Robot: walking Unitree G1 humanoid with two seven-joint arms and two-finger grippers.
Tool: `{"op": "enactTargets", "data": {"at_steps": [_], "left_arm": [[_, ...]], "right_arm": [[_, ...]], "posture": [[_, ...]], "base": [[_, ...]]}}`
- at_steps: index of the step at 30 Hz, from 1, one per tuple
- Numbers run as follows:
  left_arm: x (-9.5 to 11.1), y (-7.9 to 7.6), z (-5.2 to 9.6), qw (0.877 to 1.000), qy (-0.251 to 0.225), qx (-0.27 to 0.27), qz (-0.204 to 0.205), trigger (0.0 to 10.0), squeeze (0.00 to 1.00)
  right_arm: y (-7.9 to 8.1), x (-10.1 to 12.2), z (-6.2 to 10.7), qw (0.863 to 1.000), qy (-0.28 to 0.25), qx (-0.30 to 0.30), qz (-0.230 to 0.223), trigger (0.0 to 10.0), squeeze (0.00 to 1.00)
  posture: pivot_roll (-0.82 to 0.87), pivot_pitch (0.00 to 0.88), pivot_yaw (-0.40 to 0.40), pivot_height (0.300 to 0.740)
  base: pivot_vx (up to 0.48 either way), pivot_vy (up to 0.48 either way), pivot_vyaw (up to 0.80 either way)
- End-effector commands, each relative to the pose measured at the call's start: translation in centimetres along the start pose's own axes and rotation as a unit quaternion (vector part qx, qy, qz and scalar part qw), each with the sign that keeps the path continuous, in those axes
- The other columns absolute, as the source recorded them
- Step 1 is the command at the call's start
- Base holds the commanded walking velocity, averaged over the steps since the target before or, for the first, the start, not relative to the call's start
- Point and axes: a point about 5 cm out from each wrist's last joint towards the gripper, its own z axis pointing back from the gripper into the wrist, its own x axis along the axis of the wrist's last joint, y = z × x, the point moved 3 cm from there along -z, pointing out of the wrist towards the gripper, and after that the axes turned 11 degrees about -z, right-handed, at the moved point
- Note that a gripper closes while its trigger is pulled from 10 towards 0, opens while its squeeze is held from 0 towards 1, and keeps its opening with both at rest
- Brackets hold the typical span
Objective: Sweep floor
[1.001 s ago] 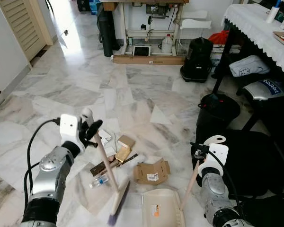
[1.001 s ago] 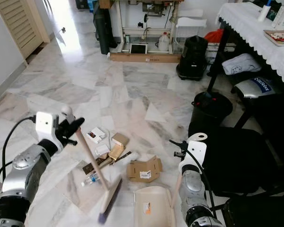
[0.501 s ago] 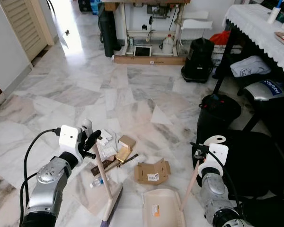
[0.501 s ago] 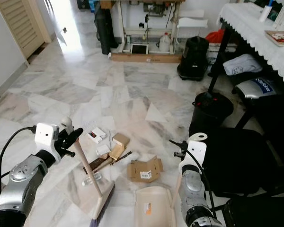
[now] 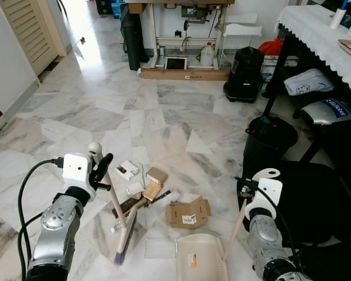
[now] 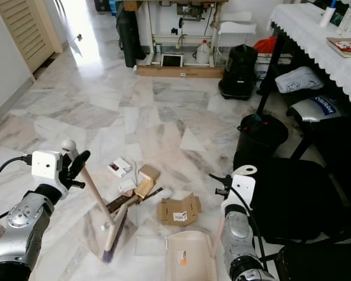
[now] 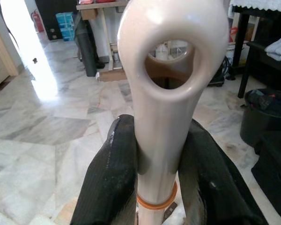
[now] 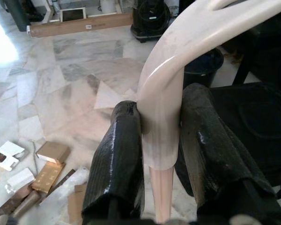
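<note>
Dustpan point(image 5: 200, 257) cut off at 6 o'clock; left gripper point(image 7: 154, 187) clamps the broom point(image 5: 121, 219), right gripper point(image 8: 161, 154) the dustpan handle point(image 5: 234, 234).

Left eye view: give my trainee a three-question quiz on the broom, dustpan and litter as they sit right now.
1. True or false: the left gripper is shut on the broom handle.
2. What does the right gripper hold? A) a bottle B) the dustpan handle C) nothing
3. Fill in: the flattened cardboard box lies between the broom head and the ____ handle.

Key: 1 true; 2 B; 3 dustpan. The dustpan sits on the floor just below the box in the head view.
</note>
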Motion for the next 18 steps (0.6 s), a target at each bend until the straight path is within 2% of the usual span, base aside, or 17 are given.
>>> {"op": "enactTargets", "data": {"at_steps": [1,5,18], "left_arm": [[0.6,0.3,-0.1,1.000,-0.012,0.002,-0.016,10.0,0.00],[0.2,0.2,-0.2,1.000,-0.004,0.000,-0.016,10.0,0.00],[-0.8,-0.7,-0.3,1.000,0.016,-0.022,-0.014,10.0,0.00]], "right_arm": [[-0.6,-0.5,0.3,1.000,0.007,-0.010,0.010,10.0,0.00],[-1.1,-0.7,0.4,1.000,0.007,-0.024,0.008,10.0,0.00],[-0.6,-1.9,1.1,0.999,0.022,-0.012,0.046,10.0,0.00]], "posture": [[0.03,0.000,0.012,0.740],[0.04,0.005,0.011,0.740],[0.04,0.026,0.014,0.740]], "base": [[0.000,0.000,0.00],[0.000,0.000,0.00],[0.000,0.000,0.00]]}}
